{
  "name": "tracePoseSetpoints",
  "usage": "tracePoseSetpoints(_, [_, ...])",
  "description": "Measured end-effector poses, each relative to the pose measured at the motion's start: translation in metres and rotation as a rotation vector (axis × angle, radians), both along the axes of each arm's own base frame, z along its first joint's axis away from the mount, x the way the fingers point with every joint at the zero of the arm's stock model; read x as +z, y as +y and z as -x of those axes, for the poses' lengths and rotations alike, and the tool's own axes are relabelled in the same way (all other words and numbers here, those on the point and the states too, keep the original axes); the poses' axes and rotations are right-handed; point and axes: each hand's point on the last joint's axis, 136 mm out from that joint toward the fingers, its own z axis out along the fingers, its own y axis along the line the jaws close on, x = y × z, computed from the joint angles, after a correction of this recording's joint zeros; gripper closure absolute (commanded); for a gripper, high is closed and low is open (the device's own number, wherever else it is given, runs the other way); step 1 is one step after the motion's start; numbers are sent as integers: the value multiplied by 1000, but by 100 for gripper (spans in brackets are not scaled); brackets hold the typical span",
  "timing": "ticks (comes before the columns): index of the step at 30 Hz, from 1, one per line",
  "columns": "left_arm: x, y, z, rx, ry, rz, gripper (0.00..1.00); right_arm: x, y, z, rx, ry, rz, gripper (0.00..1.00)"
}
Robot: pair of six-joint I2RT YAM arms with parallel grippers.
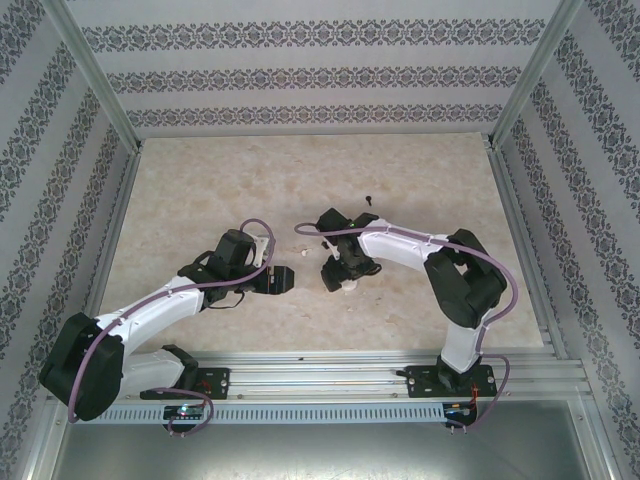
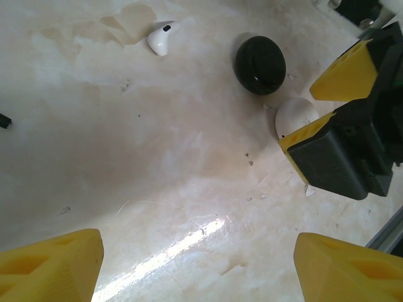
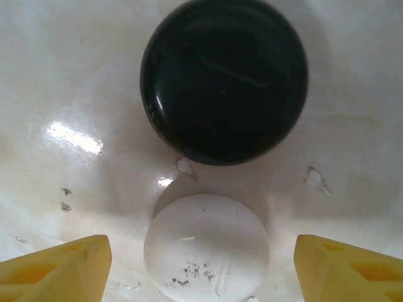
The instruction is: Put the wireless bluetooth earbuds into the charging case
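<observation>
The left gripper [image 2: 201,267] hangs with jaws spread wide, holding nothing. A white earbud [image 2: 162,39] lies loose on the table [image 2: 126,157] — apart from the black case [image 3: 223,78]. The right gripper [image 3: 201,270] is released too, its fingers flanking the white case [image 3: 206,248] without touching.

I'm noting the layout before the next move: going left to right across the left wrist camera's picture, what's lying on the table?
white earbud → black round case → white round case
</observation>
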Motion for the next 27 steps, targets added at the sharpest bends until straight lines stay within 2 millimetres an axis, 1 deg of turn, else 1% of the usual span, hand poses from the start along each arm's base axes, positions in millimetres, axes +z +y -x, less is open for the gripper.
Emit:
tracePoseSetpoints(3, [1, -1, 1, -5, 2, 5, 21, -9, 1, 4, 12, 22, -6, 33])
tracePoseSetpoints(4, [1, -1, 1, -7, 4, 7, 21, -12, 2, 4, 15, 28, -7, 38])
tracePoseSetpoints(5, [1, -2, 2, -10, 5, 10, 21, -14, 0, 4, 16, 27, 2, 40])
tracePoseSetpoints(11, [6, -2, 9, -25, -6, 35, 21, -13, -2, 2, 29, 25, 5, 54])
tracePoseSetpoints(13, [13, -1, 10, -27, -31, 49, 21, -12, -2, 3, 36, 23, 3, 58])
tracePoseSetpoints(19, [40, -3, 13, -51, -102, 108, 22, -8, 0, 8, 87, 16, -23, 60])
tracePoseSetpoints(21, [46, -3, 13, -57, -113, 118, 22, -2, 5, 10, 116, 6, -44, 63])
tracePoseSetpoints(23, [53, -4, 14, -65, -111, 124, 23, 11, 13, 13, 154, -16, -79, 63])
tracePoseSetpoints(27, [77, -7, 9, -69, -122, 158, 26, 46, 32, 17, 242, -89, -174, 65])
